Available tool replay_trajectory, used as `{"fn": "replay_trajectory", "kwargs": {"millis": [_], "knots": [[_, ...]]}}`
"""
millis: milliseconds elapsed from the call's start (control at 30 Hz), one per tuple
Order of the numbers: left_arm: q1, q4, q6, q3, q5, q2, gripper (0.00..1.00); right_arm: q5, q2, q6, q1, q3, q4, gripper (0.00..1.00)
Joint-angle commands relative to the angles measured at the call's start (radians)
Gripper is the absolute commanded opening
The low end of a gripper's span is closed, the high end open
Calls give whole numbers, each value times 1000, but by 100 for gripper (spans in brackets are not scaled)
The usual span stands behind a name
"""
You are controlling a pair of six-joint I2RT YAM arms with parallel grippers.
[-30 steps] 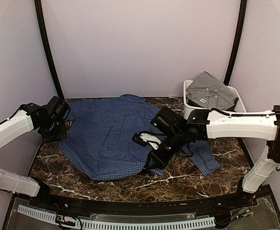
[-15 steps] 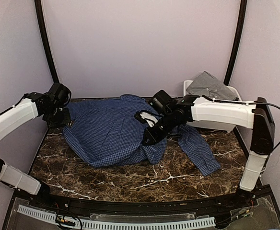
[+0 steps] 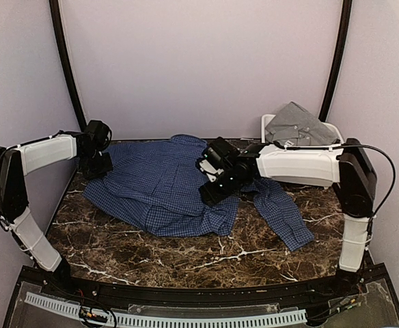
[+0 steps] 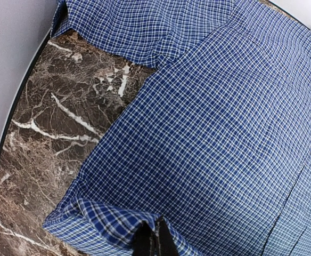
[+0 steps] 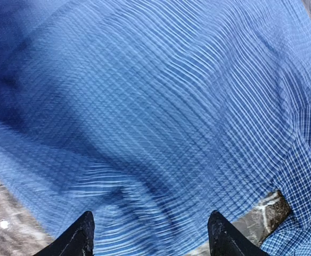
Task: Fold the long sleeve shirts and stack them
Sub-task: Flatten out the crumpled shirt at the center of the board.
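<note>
- Because it carries everything else, the dark, white-veined desk comes first: it runs from the arm bases at the near edge to the pale back wall.
- The navy-blue shirt lies spread over the far middle of the desk. Its body is rumpled and partly doubled over on itself, and its collar points toward the back wall. One sleeve trails off to the right and toward the near side, ending flat on the desk.
- The white bin stands at the far right corner of the desk, just beyond the blue sleeve.
- The grey shirt sits in the bin, folded, and rises above its rim. It is apart from the navy-blue shirt.
- The right gripper hangs over the middle of the navy-blue shirt at the end of an arm reaching in from the right. Its fingers stand wide apart with nothing between them, and the checked cloth lies below, blurred in the wrist view.
- The left gripper is at the shirt's far left edge, close to the left wall. Its fingers are pressed together on a turned-up fold of the checked hem, with marble showing beside that fold.
</note>
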Motion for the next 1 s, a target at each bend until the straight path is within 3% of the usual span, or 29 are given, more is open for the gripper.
{"fn": "replay_trajectory", "kwargs": {"millis": [0, 167, 367, 633, 700, 767, 867, 900, 967], "knots": [[8, 25, 17, 16, 7, -20, 0, 114, -68, -62, 118, -55, 113, 72], [10, 25, 22, 4, 8, -23, 0, 124, -26, -150, 188, -80, 183, 79], [12, 25, 23, -1, 9, -27, 0, 173, 40, -245, 189, -82, 265, 81], [13, 31, 18, -20, 10, -34, 0, 205, 122, -323, 186, -19, 313, 70], [13, 32, 15, -27, 11, -39, 0, 228, 133, -330, 185, -9, 308, 64], [13, 32, 14, -37, 12, -49, 0, 243, 130, -335, 186, -9, 308, 52], [13, 23, 12, -51, 6, -70, 0, 254, 120, -336, 191, 16, 254, 9], [13, 18, 11, -59, 0, -84, 0, 253, 111, -332, 196, 32, 213, 0], [13, 2, 5, -78, -12, -115, 0, 207, 74, -318, 210, 55, 135, 0]]}}
